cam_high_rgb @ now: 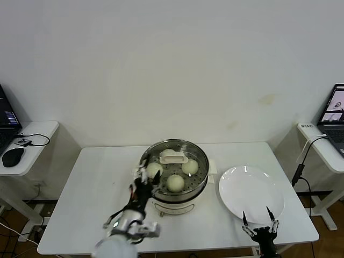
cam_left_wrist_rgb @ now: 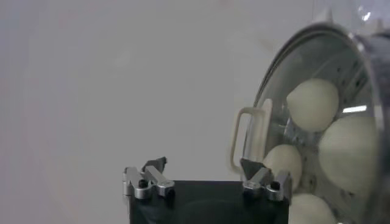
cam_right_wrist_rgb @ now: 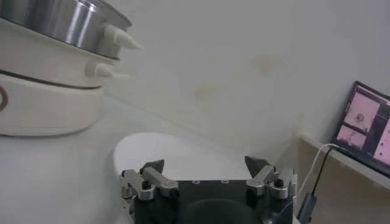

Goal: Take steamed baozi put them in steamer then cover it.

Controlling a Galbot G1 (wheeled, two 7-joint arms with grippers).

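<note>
You have the steamer (cam_high_rgb: 174, 174) in the middle of the white surface (cam_high_rgb: 97, 188), its shiny basket sitting on the white pot base. The glass lid (cam_high_rgb: 173, 158) lies on top of it, with its cream handle toward the back of the pot. Through the glass you can see the buns (cam_high_rgb: 175, 183) inside the basket: three show clearly in the head view, and a fourth sits at the back, partly hidden by the handle. In the left wrist view the lid's metal rim and its handle (cam_left_wrist_rgb: 250, 137) appear just past one fingertip, with the buns (cam_left_wrist_rgb: 312, 105) behind the glass.

Your left tool (cam_high_rgb: 144, 179) hangs at the steamer's left edge, just beside the lid's rim. Its jaws stand wide apart and nothing is between them. One finger (cam_left_wrist_rgb: 261, 176) is close to the lid handle, but you cannot tell from these views whether it touches.

Your right tool (cam_high_rgb: 259, 224) is low at the front right of the surface, at the near edge of the white plate (cam_high_rgb: 252, 188). Its jaws are also spread wide and hold nothing. The plate (cam_right_wrist_rgb: 177, 155) sits to the right of the steamer, apart from it. In the right wrist view the pot's side handles (cam_right_wrist_rgb: 119, 41) point toward the plate.

A laptop (cam_high_rgb: 336, 113) stands on a side table at the far right, and a mouse (cam_high_rgb: 13, 156) lies on another side table at the far left.
</note>
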